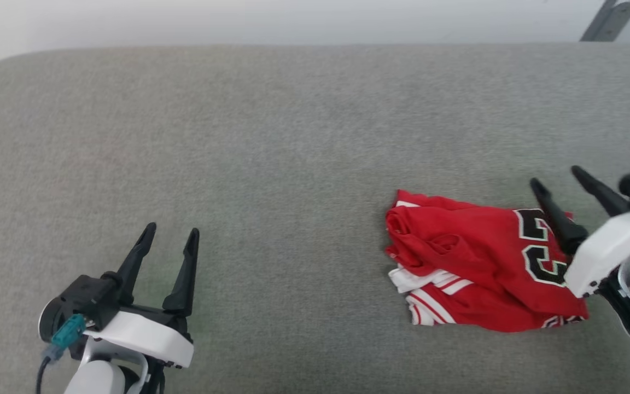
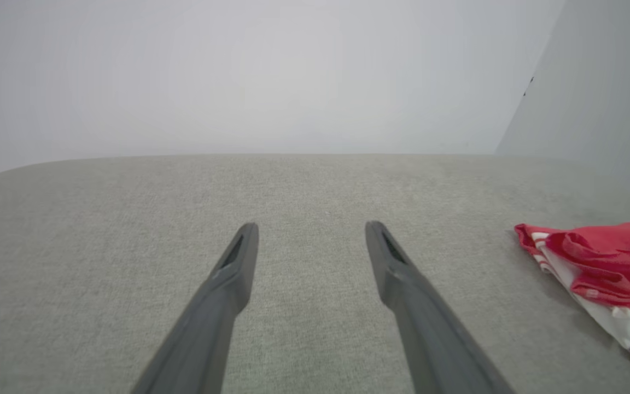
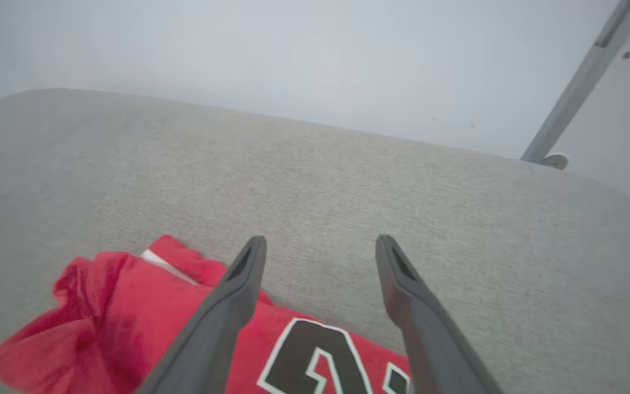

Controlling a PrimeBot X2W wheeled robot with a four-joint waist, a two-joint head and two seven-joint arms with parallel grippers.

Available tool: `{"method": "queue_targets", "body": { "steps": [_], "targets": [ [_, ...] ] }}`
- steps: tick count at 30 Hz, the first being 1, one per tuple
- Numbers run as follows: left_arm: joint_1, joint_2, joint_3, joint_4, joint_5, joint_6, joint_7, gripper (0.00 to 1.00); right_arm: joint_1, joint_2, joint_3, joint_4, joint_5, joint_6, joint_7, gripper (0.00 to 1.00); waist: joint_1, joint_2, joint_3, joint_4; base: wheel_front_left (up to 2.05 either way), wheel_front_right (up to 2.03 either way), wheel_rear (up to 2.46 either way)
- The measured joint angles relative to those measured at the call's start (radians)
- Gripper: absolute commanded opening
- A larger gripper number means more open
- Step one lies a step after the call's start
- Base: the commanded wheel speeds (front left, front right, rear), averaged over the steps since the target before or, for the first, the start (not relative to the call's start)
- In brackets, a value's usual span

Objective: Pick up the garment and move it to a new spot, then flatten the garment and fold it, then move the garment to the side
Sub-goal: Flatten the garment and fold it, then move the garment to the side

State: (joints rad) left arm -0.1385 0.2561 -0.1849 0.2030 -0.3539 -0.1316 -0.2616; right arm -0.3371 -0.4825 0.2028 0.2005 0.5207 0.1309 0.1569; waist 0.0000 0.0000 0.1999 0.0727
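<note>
Left claw [image 1: 173, 229] at 7 o'clock in the head view: fingers spread wide, nothing between them, over bare grey fabric-covered counter [image 1: 271, 142]. The left wrist view shows the same gap [image 2: 310, 224].

Right claw [image 1: 554, 175] at 3 o'clock: spread wide, empty. One finger crosses the garment's far right corner; it does not touch it. Its own wrist view [image 3: 321, 238] has it poised above that edge.

Garment [image 1: 473, 257] at 4 o'clock on the counter, well apart from the left claw. It is a red jersey in a rough folded bundle, with black white-edged numerals by the right claw and white-and-red striped trim bunched at its 7 o'clock corner. It also shows in the left [image 2: 599, 262] and right [image 3: 118, 323] wrist views.
</note>
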Motion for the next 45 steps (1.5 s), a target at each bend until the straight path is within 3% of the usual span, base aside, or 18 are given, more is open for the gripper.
{"method": "queue_targets", "body": {
  "steps": [9, 15, 23, 32, 41, 45],
  "targets": [
    [0.045, -0.021, 0.084, 0.029, -0.018, 0.0, 0.0, 1.0, 0.024, 0.06, -0.048, 0.165, -0.046, 0.0, -0.337, 1.0, 0.0, 0.0, -0.06, -0.055, 0.0, 0.0, 0.0],
    [0.104, -0.029, 0.119, -0.004, -0.016, 0.0, 0.0, 1.0, 0.083, 0.087, -0.077, 0.16, -0.063, 0.0, -0.396, 1.0, -0.0001, 0.0, -0.101, -0.071, 0.0, 0.0, 0.0],
    [0.197, -0.033, 0.161, -0.081, 0.005, 0.0, 0.0, 1.0, 0.206, 0.098, -0.129, 0.083, -0.081, 0.0, -0.404, 1.0, 0.0, 0.0, -0.132, -0.06, 0.0, 0.0, 0.0],
    [0.284, -0.071, 0.204, -0.174, 0.043, 0.0, 0.0, 1.0, 0.33, 0.118, -0.217, -0.065, -0.103, 0.0, -0.325, 1.0, 0.0, 0.0, -0.12, -0.048, 0.0, 0.0, 0.0],
    [0.281, -0.081, 0.193, -0.191, 0.052, 0.0, 0.0, 1.0, 0.346, 0.132, -0.241, -0.14, -0.123, 0.0, -0.259, 1.0, 0.0, 0.0, -0.088, -0.043, 0.0, 0.0, 0.0],
    [0.256, -0.081, 0.184, -0.197, 0.052, 0.0, 0.0, 1.0, 0.328, 0.115, -0.232, -0.162, -0.126, 0.0, -0.18, 1.0, 0.0, 0.0, -0.06, -0.038, 0.0, 0.0, 0.0]
  ]
}}
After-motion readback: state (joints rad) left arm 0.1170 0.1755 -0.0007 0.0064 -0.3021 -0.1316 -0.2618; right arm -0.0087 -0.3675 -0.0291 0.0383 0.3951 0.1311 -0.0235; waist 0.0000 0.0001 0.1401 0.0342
